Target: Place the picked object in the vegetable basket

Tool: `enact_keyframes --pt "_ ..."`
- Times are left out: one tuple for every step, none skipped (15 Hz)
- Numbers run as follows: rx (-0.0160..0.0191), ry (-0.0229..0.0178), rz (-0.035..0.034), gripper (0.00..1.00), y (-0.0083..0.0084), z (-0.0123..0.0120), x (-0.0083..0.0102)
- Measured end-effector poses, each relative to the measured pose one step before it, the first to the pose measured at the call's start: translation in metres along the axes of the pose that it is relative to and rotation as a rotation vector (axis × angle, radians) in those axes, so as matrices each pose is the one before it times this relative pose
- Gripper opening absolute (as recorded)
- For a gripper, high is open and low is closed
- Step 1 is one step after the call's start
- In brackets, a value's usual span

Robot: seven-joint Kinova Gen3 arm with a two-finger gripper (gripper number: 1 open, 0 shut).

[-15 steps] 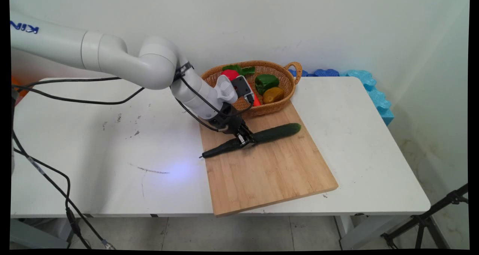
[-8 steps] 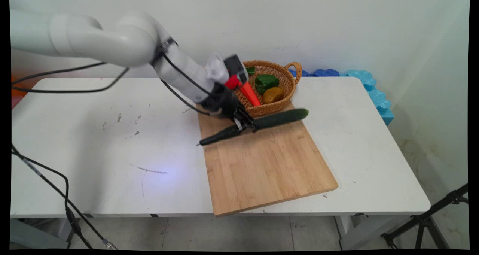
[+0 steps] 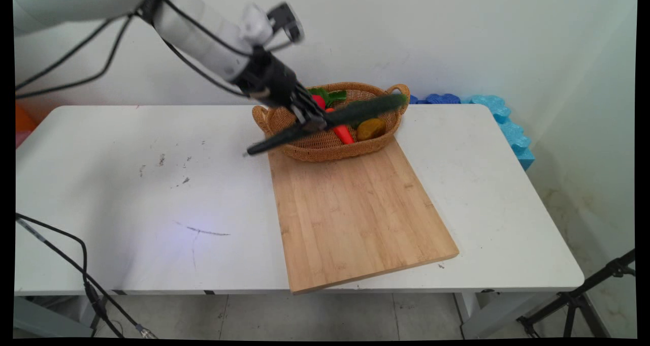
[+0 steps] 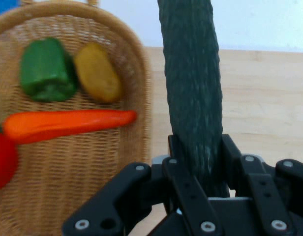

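My gripper (image 3: 311, 119) (image 4: 198, 162) is shut on a long dark green cucumber (image 3: 355, 112) (image 4: 193, 83), gripped near its middle. The cucumber hangs in the air, tilted, in front of a wicker basket (image 3: 304, 145) (image 4: 68, 187). In the basket lie an orange carrot (image 3: 344, 133) (image 4: 68, 124), a green pepper (image 4: 47, 71), a yellowish-brown potato (image 3: 370, 128) (image 4: 96, 73) and a red vegetable (image 3: 318, 101) (image 4: 3, 160). Below lies a wooden cutting board (image 3: 355, 209) (image 4: 264, 108), bare.
The basket stands at the board's far end near the wall. Blue foam blocks (image 3: 500, 117) line the table's far right edge. Black cables (image 3: 76, 76) hang from the arm at the upper left. A black stand leg (image 3: 584, 295) is on the floor at right.
The gripper has lifted the cucumber off the cutting board and carried it up and back, to hang in front of the basket. The arm has risen toward the upper left.
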Motion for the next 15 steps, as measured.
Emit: enact_keyframes --pt "0.01362 -0.00086 -0.00735 0.0 -0.00396 -0.00551 0.00195" --pt "0.02009 -0.00245 -0.01179 0.0 -0.00616 -0.0069 0.0028" --pt "0.02198 -0.00516 -0.01319 0.0 -0.00612 -0.00504 0.00241" --pt "0.03033 -0.00996 -0.01778 0.0 -0.00856 -0.00403 0.00227" --pt "0.02336 -0.00887 -0.01188 0.0 -0.00635 -0.00114 0.00114" --pt "0.01663 -0.00566 -0.0068 0.0 -0.00409 0.00034 0.00088" --pt "0.02375 -0.00922 -0.00939 0.0 -0.00571 0.00138 0.00109" --pt "0.01542 -0.00661 -0.00506 0.0 -0.00341 0.00209 0.00101" --pt "0.02145 -0.01124 -0.00642 0.0 -0.0043 0.00386 0.00152" --pt "0.02008 -0.0136 -0.00831 0.0 -0.00348 0.00555 0.00138" --pt "0.02385 -0.02099 -0.0129 0.0 -0.00329 0.00933 0.00177" --pt "0.01536 -0.01605 -0.01068 0.0 -0.00145 0.00758 0.00118" --pt "0.01428 -0.01637 -0.01084 0.0 -0.00081 0.00848 0.00118" --pt "0.01725 -0.02257 -0.01399 0.0 -0.00042 0.01224 0.00139" --pt "0.01007 -0.01514 -0.00962 0.0 0.00035 0.00888 0.0011"
